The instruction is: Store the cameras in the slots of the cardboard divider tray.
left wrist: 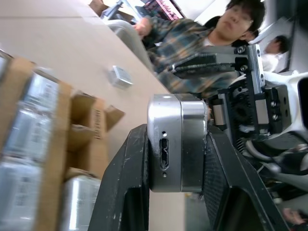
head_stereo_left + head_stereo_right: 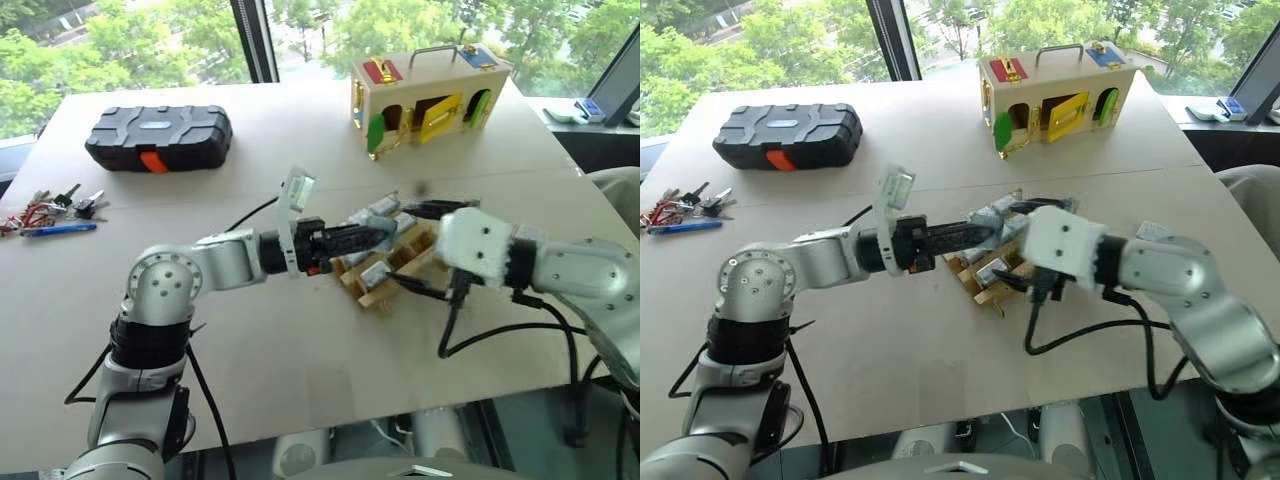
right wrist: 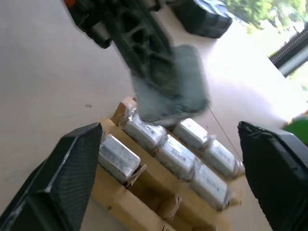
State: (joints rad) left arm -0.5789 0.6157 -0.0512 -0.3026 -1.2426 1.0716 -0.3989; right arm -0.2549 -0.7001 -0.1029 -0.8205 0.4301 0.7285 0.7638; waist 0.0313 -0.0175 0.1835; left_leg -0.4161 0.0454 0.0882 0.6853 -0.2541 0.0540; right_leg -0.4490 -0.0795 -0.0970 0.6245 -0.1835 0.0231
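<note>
One camera (image 1: 175,143) – clamped in left pincer (image 1: 173,192), above tray (image 3: 144,192).

Cameras (image 3: 175,156) silver-grey, pale faces. Divider tray (image 3: 144,185) tan cardboard. Case (image 2: 158,137) black, orange latch. Wooden box (image 2: 425,95) pale, with red, yellow, green, blue doors.

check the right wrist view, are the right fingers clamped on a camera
No, the right fingers stand wide apart, with nothing between them, over the tray.
</note>
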